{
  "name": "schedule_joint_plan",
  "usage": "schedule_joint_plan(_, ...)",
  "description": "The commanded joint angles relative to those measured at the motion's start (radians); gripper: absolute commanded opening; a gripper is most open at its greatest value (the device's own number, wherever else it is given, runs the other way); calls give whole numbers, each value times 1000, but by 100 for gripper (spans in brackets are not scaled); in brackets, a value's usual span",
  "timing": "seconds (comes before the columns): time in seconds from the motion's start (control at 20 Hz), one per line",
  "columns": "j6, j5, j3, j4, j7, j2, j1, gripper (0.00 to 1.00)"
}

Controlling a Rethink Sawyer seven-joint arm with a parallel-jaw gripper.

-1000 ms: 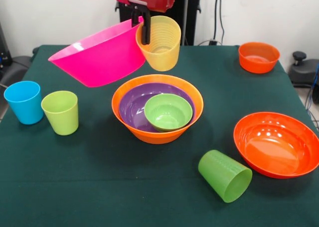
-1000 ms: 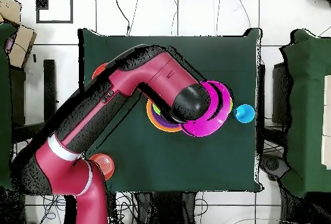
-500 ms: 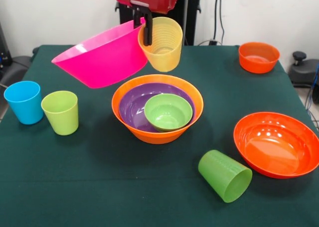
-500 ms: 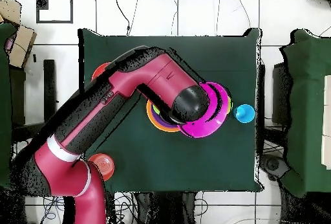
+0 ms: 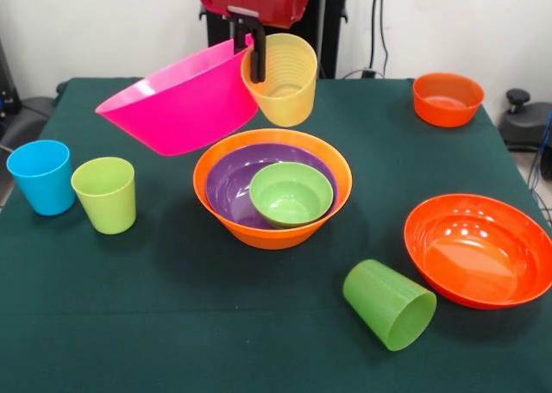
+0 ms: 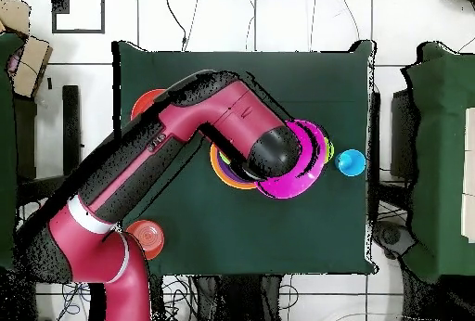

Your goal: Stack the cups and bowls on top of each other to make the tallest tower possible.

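Note:
My gripper (image 5: 247,53) is shut on the rims of the large pink bowl (image 5: 181,104) and the yellow cup (image 5: 283,83) pinched together. It holds both in the air, the bowl tilted to the left, above the back of the stack. The stack stands mid-table: large orange bowl (image 5: 272,229), purple bowl (image 5: 228,186) inside it, small green bowl (image 5: 291,195) inside that. The blue cup (image 5: 41,177) and lime green cup (image 5: 105,195) stand upright at the left. The darker green cup (image 5: 390,305) lies on its side at the front right. In the overhead view the arm hides most of the stack; the pink bowl (image 6: 301,173) shows beside the blue cup (image 6: 351,162).
A wide shallow red-orange bowl (image 5: 479,251) sits at the right edge of the dark green table (image 5: 172,324). A small orange bowl (image 5: 447,98) sits at the far right corner. Cables and black equipment stand behind the table.
The gripper has sunk a little and shifted slightly right in the front view, carrying the pink bowl and yellow cup with it. Everything on the table stays put.

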Motion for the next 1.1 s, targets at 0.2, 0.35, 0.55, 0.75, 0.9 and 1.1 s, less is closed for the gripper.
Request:
schedule_joint_plan(0.2, 128, -11, 48, -69, 279, 14, 0, 0)
schedule_joint_plan(0.35, 131, -12, 57, -71, 278, 10, 2, 0)
schedule_joint_plan(0.55, 132, -13, 61, -69, 279, 8, 3, 100)
schedule_joint_plan(0.75, 139, -15, 70, -67, 278, 5, 7, 100)
schedule_joint_plan(0.9, 141, -15, 66, -63, 278, 8, 8, 100)
schedule_joint_plan(1.1, 121, -16, 68, -62, 275, 8, 8, 100)
